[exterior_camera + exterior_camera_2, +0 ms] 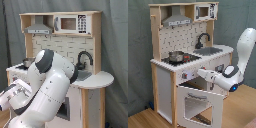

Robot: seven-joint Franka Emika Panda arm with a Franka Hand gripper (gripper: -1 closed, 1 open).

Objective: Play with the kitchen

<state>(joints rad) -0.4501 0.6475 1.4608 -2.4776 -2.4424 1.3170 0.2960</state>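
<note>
I've got the kitchen on the wood floor in front of a grey curtain. Its oven door hangs open, swung out sideways. Small pot sits on the hob at the worktop's end toward the second exterior view's left; sink and black faucet twd the other end. Hood and microwave up top. Arm's hand is right at the knob panel just under the worktop's front edge; can't tell if its fingers are spread or closed. In the first exterior view the arm blocks most of the front.
</note>
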